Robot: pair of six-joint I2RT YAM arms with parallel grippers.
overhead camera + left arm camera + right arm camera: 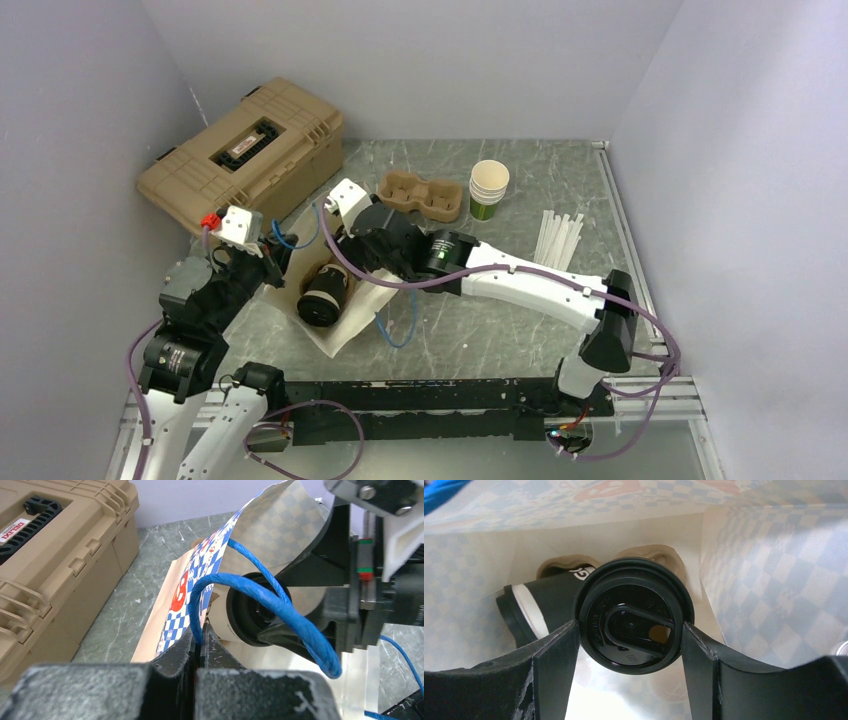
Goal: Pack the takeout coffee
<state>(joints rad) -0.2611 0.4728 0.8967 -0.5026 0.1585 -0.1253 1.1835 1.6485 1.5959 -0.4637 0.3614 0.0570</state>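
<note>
Right jaws tight on sideways takeout coffee (pixel 633 622), lid (pixel 242 620) outward; left jaws pinching bag (pixel 190 580).

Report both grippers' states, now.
Left gripper: closed on the blue handle of the paper bag.
Right gripper: closed on the takeout coffee, inside the bag.

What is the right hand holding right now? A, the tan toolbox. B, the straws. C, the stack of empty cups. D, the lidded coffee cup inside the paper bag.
D: the right hand clamps both sides of the lidded coffee cup, inside the bag.
</note>
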